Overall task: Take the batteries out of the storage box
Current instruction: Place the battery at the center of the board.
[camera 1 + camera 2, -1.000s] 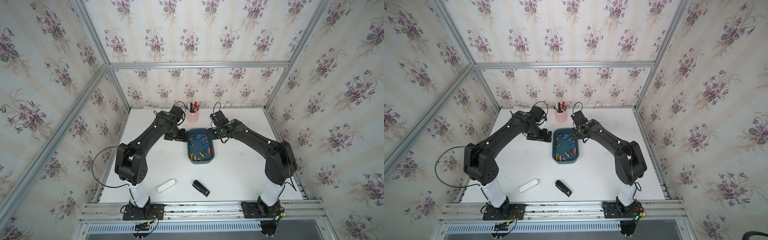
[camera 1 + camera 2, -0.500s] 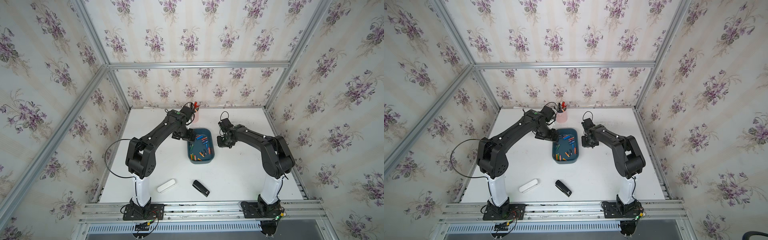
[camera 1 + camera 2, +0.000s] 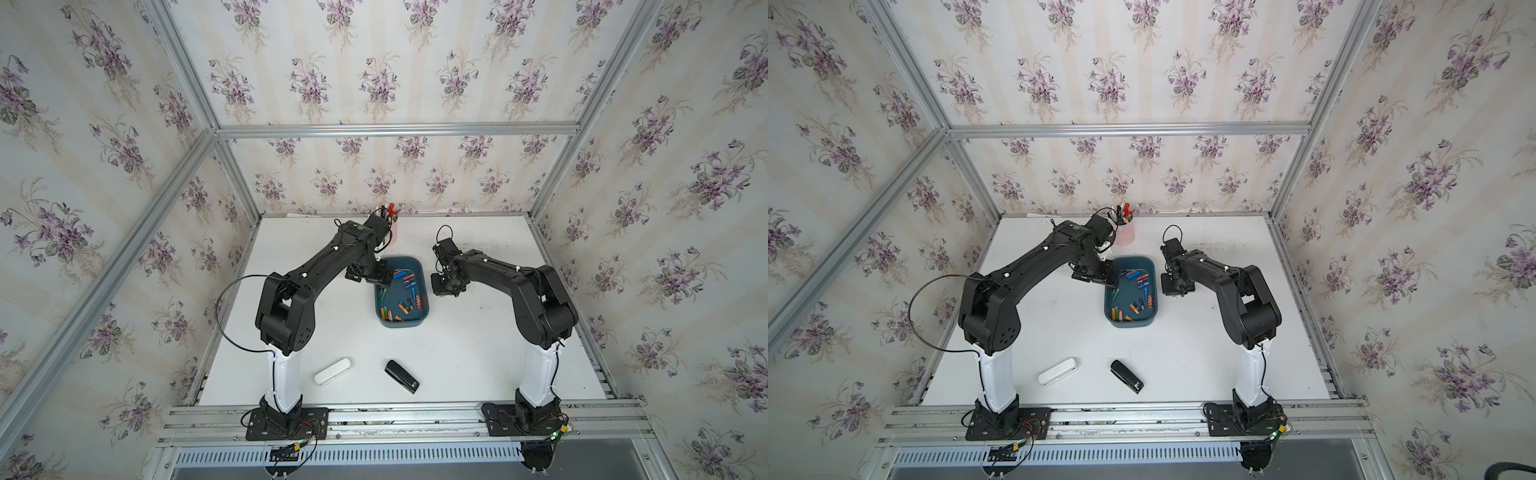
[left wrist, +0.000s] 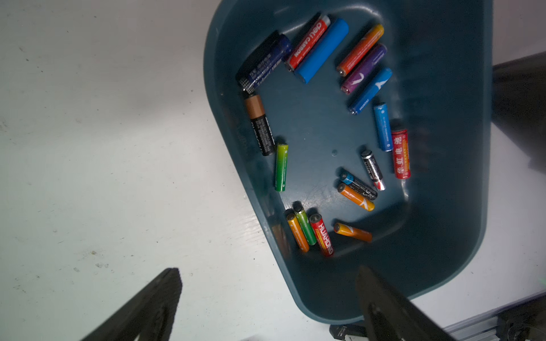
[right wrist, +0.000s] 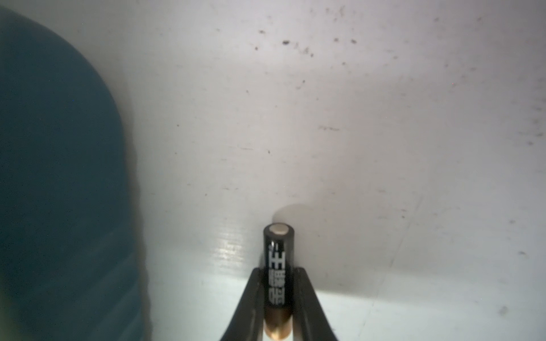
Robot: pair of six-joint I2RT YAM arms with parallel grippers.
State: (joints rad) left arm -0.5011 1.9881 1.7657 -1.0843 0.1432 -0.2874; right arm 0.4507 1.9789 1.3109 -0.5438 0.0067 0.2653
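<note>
now r gripper [image 5: 278, 273] clamped on black battery [image 5: 278, 251] beside storage box [image 5: 59, 177]; l gripper [image 4: 268, 271] spread wide over box edge, batteries [image 4: 280, 166] inside.

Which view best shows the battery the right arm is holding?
Right wrist view: the black battery fills the foreground, pinched between the fingers of the right gripper, over the table. In both top views the gripper hides it. The left wrist view shows the storage box, not this battery.
</note>
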